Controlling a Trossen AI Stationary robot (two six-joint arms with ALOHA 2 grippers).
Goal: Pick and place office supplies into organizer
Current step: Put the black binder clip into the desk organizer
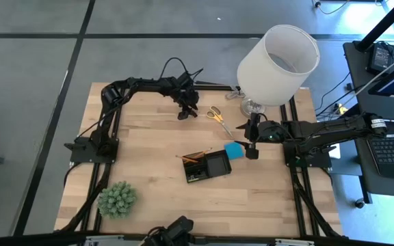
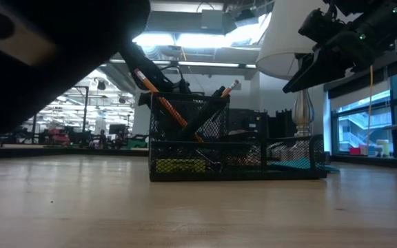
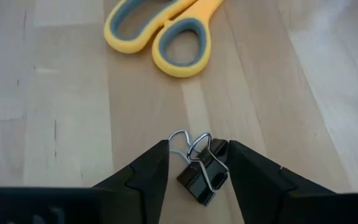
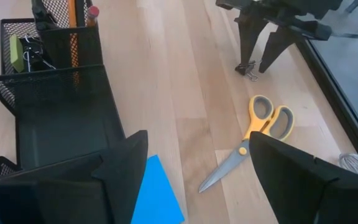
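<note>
Left hand point(image 3: 194, 171) is down on the worktop point(image 1: 149, 137) with its fingers spread, straddling a little black binder clip point(image 3: 199, 169) that sits right between them, wire loops pointing away from the wrist. So it mostly just needs to squeeze, I'd say. Yellow scissors point(image 1: 216, 115) lie just beyond it. Right hand point(image 4: 194, 168) hangs open over the blue pad point(image 1: 234, 150), beside the organizer point(image 1: 207, 166).

Black mesh organizer point(image 1: 209, 167) holding pencils, yellow scissors point(image 1: 216, 116) flat, black clip point(image 3: 199, 177), blue pad point(image 1: 234, 150)
</note>
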